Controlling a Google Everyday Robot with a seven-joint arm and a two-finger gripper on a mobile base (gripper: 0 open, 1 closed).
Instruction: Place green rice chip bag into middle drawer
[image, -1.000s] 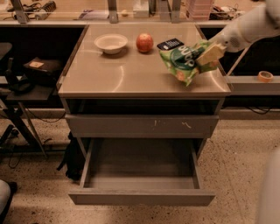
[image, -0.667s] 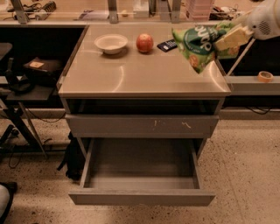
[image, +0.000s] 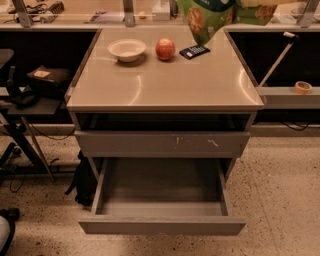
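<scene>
The green rice chip bag (image: 207, 20) has risen off the worktop (image: 165, 85) and now hangs above its back right corner. The gripper (image: 252, 3), jaws clenched on it, sits at the top edge. Judging by this, carrying to the open middle drawer (image: 160, 226) comes next.

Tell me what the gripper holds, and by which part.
The green rice chip bag, near its upper right; the gripper is at the picture's top edge, mostly cut off.

The upper edge cuts off the green rice chip bag (image: 210, 17) and, it seems, the pale gripper (image: 252, 3) beside it.
</scene>
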